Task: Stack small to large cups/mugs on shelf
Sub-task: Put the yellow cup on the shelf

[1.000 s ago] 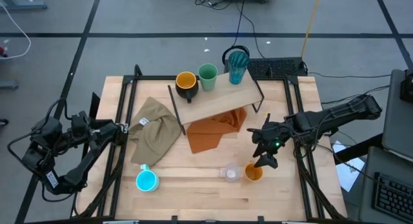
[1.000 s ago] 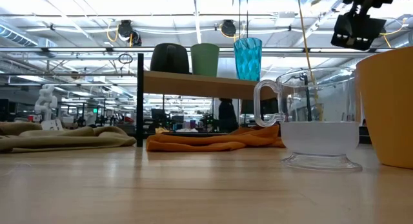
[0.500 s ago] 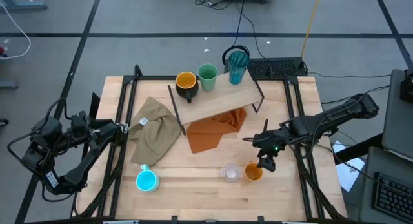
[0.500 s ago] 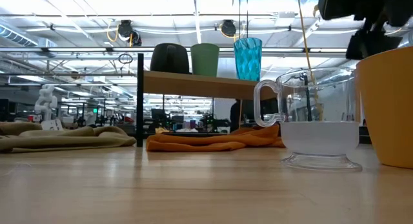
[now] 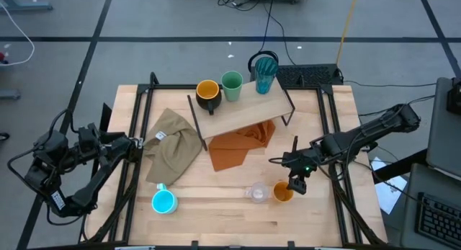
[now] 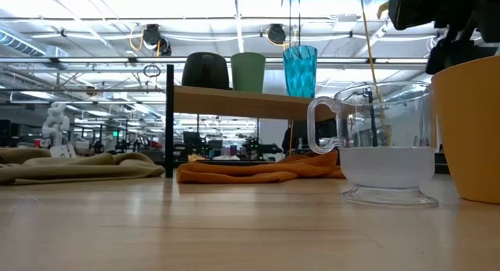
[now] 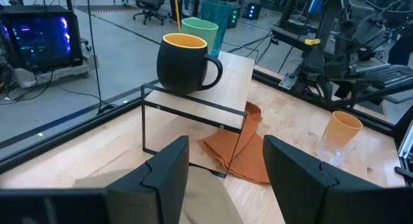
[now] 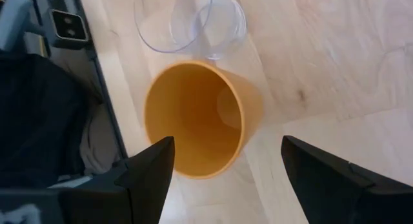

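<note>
The right gripper point(image 5: 297, 184) hangs directly over the orange cup point(image 5: 282, 192), jaws open above its rim, nothing held. The clear glass point(image 5: 256, 193) stands just beside the cup, both near the surface's front edge. The shelf point(image 5: 245, 106) carries the black mug point(image 5: 207, 94), green cup point(image 5: 232, 84) and teal tumbler point(image 5: 265, 73). The blue mug point(image 5: 163, 201) sits front-left, well apart. The left gripper point(image 7: 222, 162) waits at the left edge, jaws released

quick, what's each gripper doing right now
Left gripper: open, holding nothing, parked at the table's left edge.
Right gripper: open, empty, over the orange cup.
</note>
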Controlling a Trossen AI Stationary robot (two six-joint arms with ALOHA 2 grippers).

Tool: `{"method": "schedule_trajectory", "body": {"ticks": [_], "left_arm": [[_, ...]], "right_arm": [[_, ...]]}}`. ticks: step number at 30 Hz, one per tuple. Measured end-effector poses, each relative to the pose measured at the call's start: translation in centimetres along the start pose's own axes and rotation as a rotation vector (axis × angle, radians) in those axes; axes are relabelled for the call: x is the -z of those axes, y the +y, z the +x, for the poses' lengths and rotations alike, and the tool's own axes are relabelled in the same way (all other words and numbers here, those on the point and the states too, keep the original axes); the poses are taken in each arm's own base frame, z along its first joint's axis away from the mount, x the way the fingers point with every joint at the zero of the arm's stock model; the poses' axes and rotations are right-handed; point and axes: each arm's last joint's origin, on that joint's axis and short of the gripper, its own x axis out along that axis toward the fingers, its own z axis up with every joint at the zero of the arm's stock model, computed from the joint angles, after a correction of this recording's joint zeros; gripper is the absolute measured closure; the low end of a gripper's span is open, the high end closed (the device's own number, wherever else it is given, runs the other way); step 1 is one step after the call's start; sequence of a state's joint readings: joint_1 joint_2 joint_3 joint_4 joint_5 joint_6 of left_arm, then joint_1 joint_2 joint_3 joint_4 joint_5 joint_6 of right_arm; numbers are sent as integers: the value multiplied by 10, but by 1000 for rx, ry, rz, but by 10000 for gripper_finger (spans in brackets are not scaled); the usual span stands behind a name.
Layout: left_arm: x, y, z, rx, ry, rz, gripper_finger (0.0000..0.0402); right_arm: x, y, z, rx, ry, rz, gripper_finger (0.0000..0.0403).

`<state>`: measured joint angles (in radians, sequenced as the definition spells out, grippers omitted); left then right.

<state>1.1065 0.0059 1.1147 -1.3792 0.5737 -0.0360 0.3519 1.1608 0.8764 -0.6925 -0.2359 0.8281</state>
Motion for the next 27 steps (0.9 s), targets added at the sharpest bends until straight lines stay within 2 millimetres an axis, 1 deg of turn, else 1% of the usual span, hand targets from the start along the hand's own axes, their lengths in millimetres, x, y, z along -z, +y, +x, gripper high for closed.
{"method": "schedule_trajectory", "body": {"ticks": [7,15,20,27], "left_arm": [[0,0,0,0,0,-4,201],[0,0,0,0,0,-18,201],[0,0,0,0,0,-18,201],[0,0,0,0,1,-1,201]], "right_arm": [[3,-1,2,30,27,-1,129],[0,2,3,-4,-3,-47,129],[-6,6,9,-32,-31,-79,129],[-7,4,20,8,11,-96,129]]}}
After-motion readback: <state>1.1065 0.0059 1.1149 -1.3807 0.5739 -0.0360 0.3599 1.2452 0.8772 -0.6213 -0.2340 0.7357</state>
